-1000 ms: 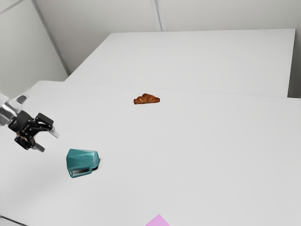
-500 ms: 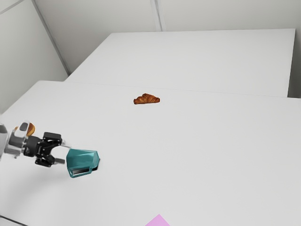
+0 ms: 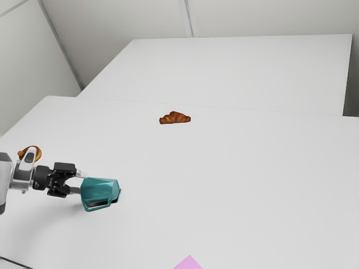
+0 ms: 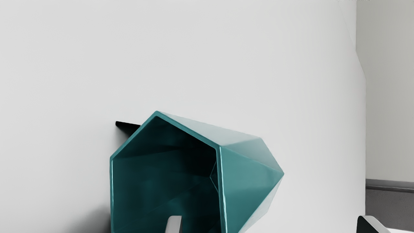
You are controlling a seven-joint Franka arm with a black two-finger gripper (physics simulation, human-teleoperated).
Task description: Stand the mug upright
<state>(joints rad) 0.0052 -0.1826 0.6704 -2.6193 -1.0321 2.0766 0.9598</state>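
While the desk (image 3: 224,185) spreads out ahead of and around the gripper (image 3: 81,182), the arm (image 3: 4,176) behind it reaches across low, close above the surface. The mug (image 3: 100,189) lies on its side on the desk, directly in front of the gripper, so it is not upright. Its long axis runs roughly along the gripper's reach, with the mouth facing the gripper and the base pointing away. A croissant (image 3: 175,117) rests well apart, farther ahead and off to the side away from the mug's handle (image 3: 97,207). A ring-shaped pastry (image 3: 37,152) sits behind the fingertips, beside the arm, on the croissant's side.

The gripper is wide open and has hold of nothing. One finger (image 4: 174,225) lines up with the mug's open mouth; the other stands outside, off the side opposite the handle, with clear space between it and the mug's wall. How deep the first reaches past the rim cannot be told.

That side wall, lying between the two fingers, looks like what the coming grip turns on: closing on it would pinch the mug near its rim. Righting it then calls for raising the mouth end while the base swings down; a shallow pinch could slip.
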